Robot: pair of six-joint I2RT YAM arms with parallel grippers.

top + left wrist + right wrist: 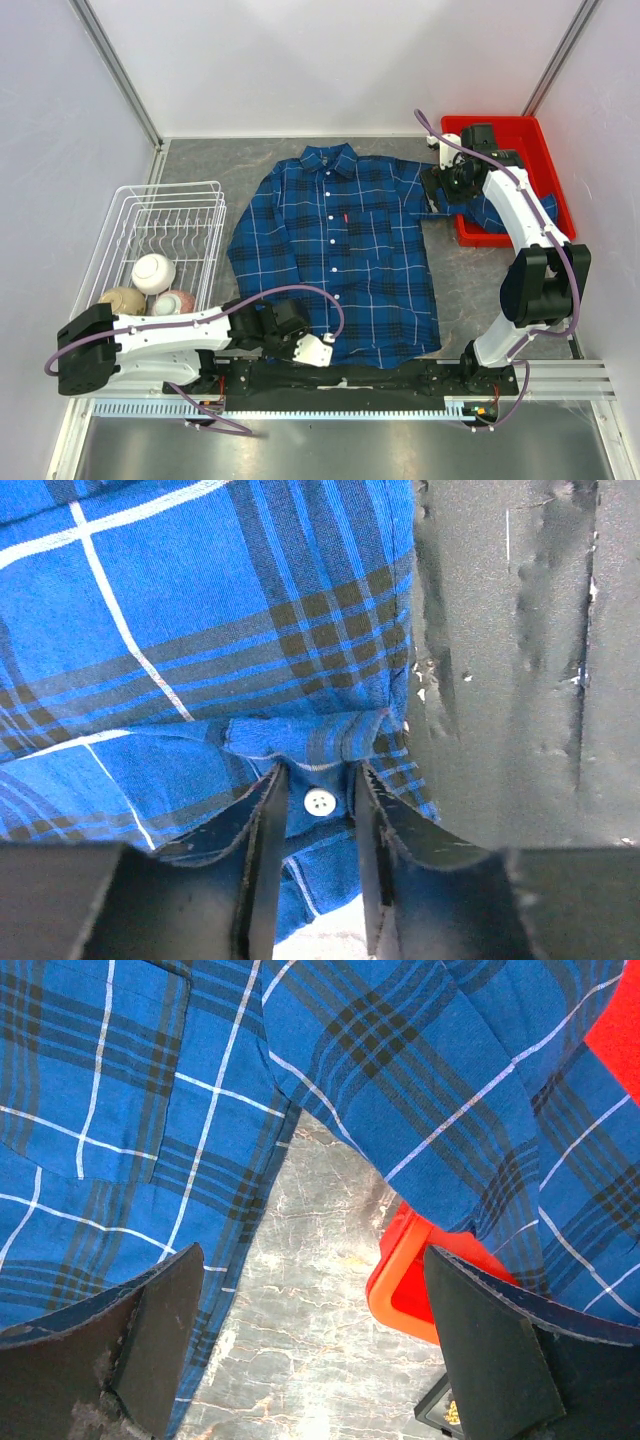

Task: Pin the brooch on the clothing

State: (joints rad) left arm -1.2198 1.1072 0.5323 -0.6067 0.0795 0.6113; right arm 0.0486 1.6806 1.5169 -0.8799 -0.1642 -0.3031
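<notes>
At the near hem, the left tool [318, 772] is pinched almost shut on the shirt [340, 250], a white button [319, 802] showing between its dark, rough-edged fingers. Soft woven plaid lies flat across the grey, mottled surface [200, 165]. Farther back, the right tool [310, 1260] hangs wide open and empty over a sleeve [450, 1090] draped across a glossy red tray [400, 1290]. A gold speck, likely the brooch [452, 1412], sits on a dark pad beside that tray's corner. Loose cloth could bunch under a tug or cover the tiny, hard pin, spoiling the pick.
</notes>
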